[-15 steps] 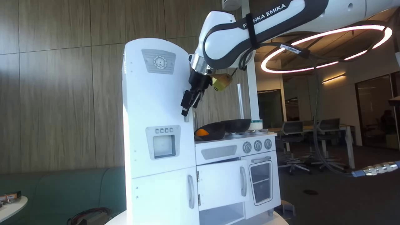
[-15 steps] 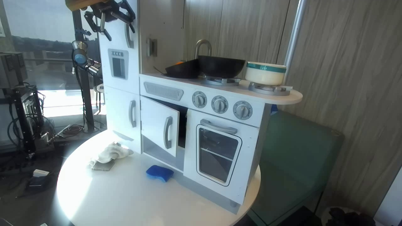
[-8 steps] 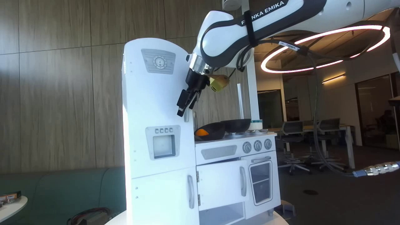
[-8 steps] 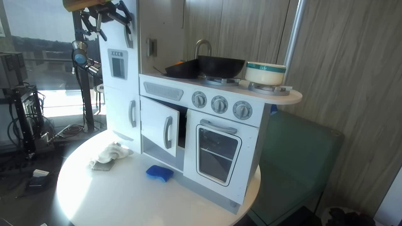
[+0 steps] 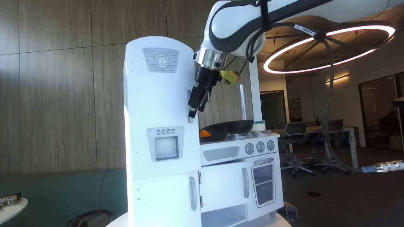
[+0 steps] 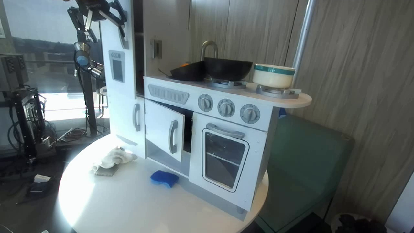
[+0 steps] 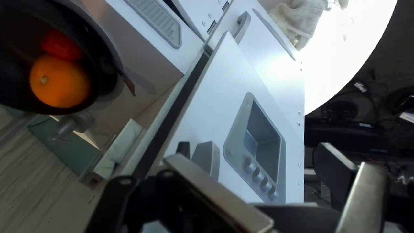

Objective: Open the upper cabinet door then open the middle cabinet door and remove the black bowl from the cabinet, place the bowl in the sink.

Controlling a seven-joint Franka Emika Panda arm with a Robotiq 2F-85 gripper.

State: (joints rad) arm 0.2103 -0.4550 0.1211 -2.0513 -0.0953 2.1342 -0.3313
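Note:
The upper cabinet door (image 5: 161,104), white with a rounded top, a grey emblem and a grey inset, stands a little ajar; a dark gap shows along its free edge in an exterior view and in the wrist view. My gripper (image 6: 108,36) is open at its grey handle (image 7: 207,158), with one finger on the handle's free-edge side and the other out over the door; contact is hard to tell. The middle cabinet door (image 6: 164,129) stands partly open, with a dark interior behind it. The black bowl is not in view, nor is the sink.
Two black pans (image 6: 228,68) sit on the worktop, the near-fridge one holding an orange (image 7: 59,81) and a red fruit. A cream pot (image 6: 273,76) stands at its end and a faucet (image 6: 209,47) behind. On the round table (image 6: 129,207) lie a cloth (image 6: 116,157) and a blue sponge (image 6: 164,178).
The upper door has swung out from its frame, opening a dark gap. My gripper moved along with its handle, leftward in an exterior view, jaws still wide.

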